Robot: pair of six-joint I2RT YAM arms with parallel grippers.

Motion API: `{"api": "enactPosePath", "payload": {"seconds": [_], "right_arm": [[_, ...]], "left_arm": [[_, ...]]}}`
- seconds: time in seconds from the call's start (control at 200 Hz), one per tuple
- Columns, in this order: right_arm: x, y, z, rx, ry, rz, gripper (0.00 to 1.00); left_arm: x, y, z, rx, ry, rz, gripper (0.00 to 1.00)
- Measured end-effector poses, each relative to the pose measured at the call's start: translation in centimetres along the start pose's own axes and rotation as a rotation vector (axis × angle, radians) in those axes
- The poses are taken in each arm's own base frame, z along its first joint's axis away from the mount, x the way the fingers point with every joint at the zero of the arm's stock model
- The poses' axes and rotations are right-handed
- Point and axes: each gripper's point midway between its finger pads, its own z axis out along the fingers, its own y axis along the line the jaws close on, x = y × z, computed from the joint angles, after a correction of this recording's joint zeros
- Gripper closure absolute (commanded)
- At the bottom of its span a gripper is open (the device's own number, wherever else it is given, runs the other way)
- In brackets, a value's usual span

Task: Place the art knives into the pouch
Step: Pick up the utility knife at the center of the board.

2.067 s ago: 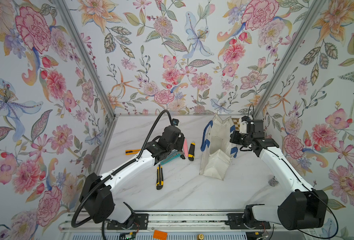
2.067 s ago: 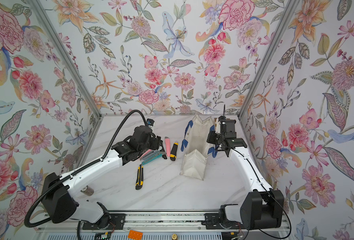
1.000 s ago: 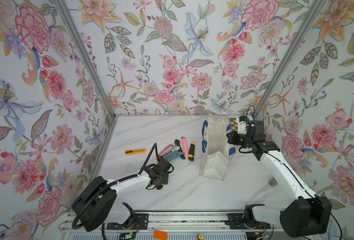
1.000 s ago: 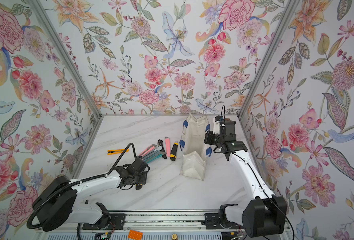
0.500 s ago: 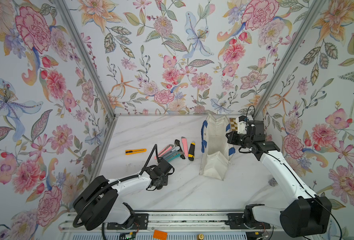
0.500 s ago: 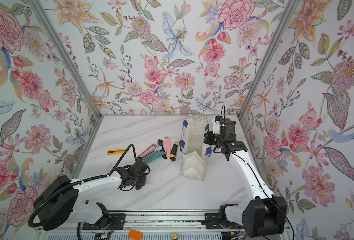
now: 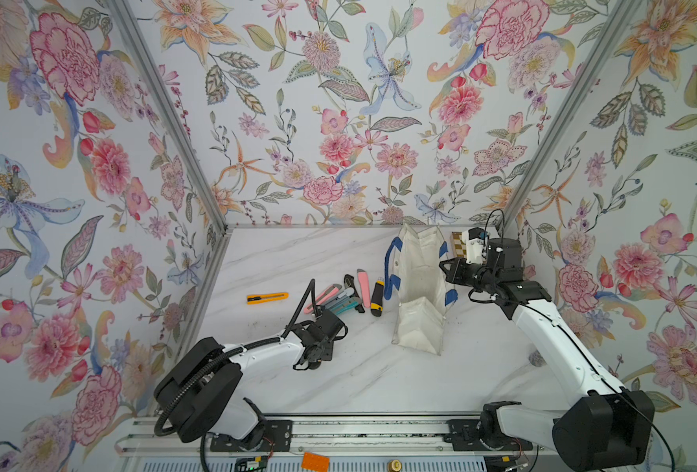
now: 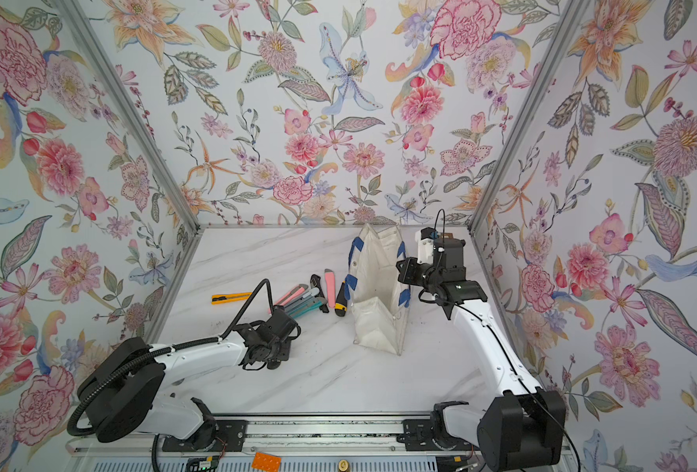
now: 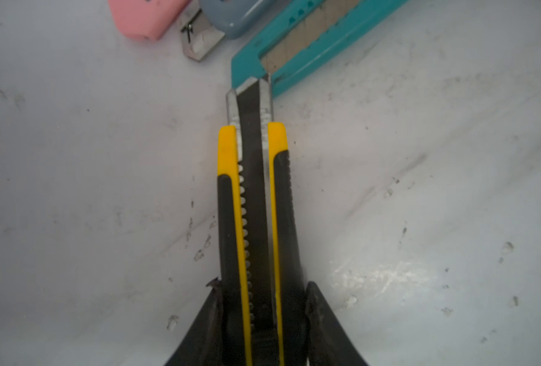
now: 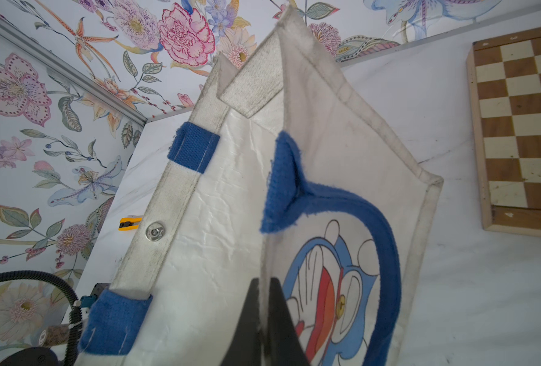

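Nearest the front rail, bare marble table, wide open room between the two arms. Further in, low over the marble, left gripper, fingers pressed against both flanks of the yellow-and-black art knife. Lying flat, tip right at the end of a teal cutter (visible only through the left wrist camera; in both top views covered by the wrist). Beyond, a fanned row of cutters, with an orange cutter apart near the left edge. Then the pouch, upright, mouth open, well apart from the art knife. Right gripper pinched together on the pouch rim, on the cat-printed wall. Farthest, by the back wall, chessboard: plain from the right wrist, mostly masked by the arm in a top view.
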Motion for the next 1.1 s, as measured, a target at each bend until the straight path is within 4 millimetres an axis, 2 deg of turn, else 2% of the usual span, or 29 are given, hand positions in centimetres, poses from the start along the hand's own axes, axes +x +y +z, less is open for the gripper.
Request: {"api": "enactPosePath", "payload": {"seconds": [0.115, 0.265, 0.52, 0.665, 0.886, 0.986, 1.101], "right_arm": [[-0.1, 0.5, 0.1, -0.030, -0.001, 0.012, 1.00], [-0.2, 1.2, 0.3, -0.075, -0.005, 0.032, 1.00], [-0.2, 2.2, 0.9, -0.128, -0.006, 0.045, 1.00], [0.1, 2.9, 1.3, -0.146, 0.003, 0.034, 1.00], [1.0, 4.4, 1.8, -0.177, 0.029, -0.001, 1.00], [1.4, 4.9, 2.1, -0.184, 0.040, -0.025, 1.00], [1.7, 5.3, 2.3, -0.182, 0.043, -0.054, 1.00]], "left_arm": [[-1.9, -0.4, -1.0, -0.005, -0.038, 0.019, 0.83], [-5.5, -1.5, -2.9, 0.003, -0.120, 0.037, 0.84], [-8.3, -1.9, -5.4, 0.014, -0.189, 0.051, 0.85], [-10.4, -2.2, -7.8, 0.038, -0.253, 0.050, 0.87], [-14.9, -2.9, -11.6, 0.056, -0.377, 0.048, 0.88], [-17.0, -3.2, -13.6, 0.067, -0.440, 0.041, 0.93], [-18.3, -3.6, -14.8, 0.086, -0.484, 0.040, 0.93]]}}
